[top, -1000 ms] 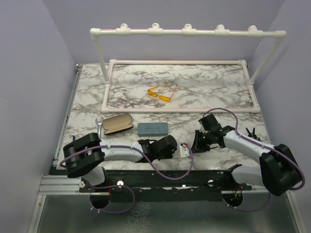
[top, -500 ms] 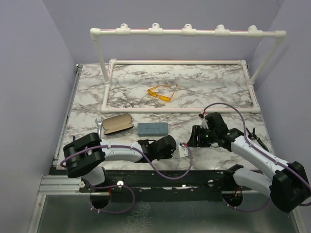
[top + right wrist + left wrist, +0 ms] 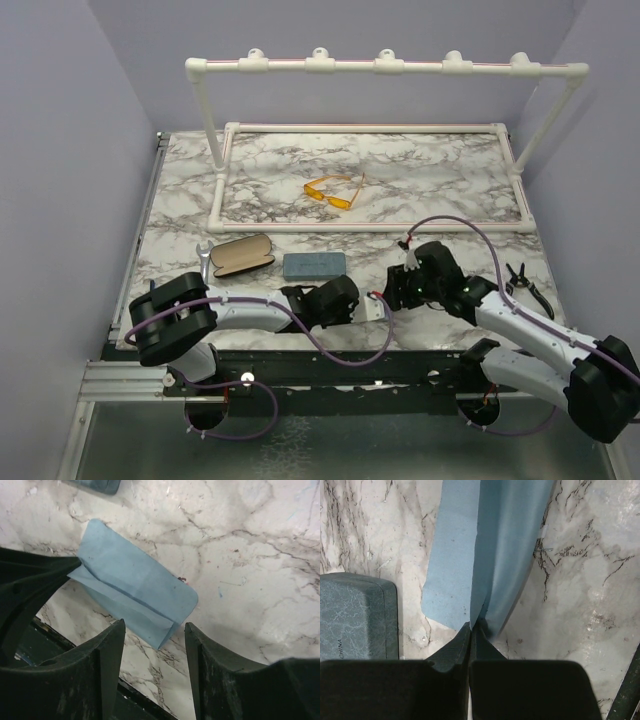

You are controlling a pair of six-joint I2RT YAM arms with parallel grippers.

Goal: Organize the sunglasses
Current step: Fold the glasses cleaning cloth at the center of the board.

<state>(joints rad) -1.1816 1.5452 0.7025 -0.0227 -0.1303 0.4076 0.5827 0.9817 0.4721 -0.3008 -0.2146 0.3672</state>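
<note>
**Opening up and turning above the cloth**

Logging the change first: right gripper point(image 3: 154, 630) going from pinched tight a second ago to roughly half parted. Also rising a little and turning, while staying near the near-right side of the grey-blue case point(image 3: 314, 265). Now hovering over the free end of the blue cloth point(image 3: 135, 587), just right of that case. Holding nothing between the fingers point(image 3: 107, 650). Touching nothing either, so far as the wrist view is showing; only the cloth's edge lying below the gap.

Noting no change at the left gripper point(image 3: 470, 627). Staying clamped fully on one end of the cloth, with the fabric bunching into a fold right at the tips, just right of the case's near corner.

Reading this, as a judgement only, as a handover or a two-handed spreading of the cloth being set up. Not yet seeing any move on the glasses themselves.

Finding the sunglasses and pliers lying free of either gripper:
- Yellow-orange sunglasses point(image 3: 333, 190) lying beyond the case, inside the white pipe frame point(image 3: 360, 228).
- Black-handled pliers point(image 3: 524, 279) lying well to the right of the case, beside the right forearm.

Also noting the black case point(image 3: 241, 255) sitting open just left of the grey-blue one, with only its tan lining showing.

Judging the organizing as barely begun, with the cloth work looking like preparation.
</note>
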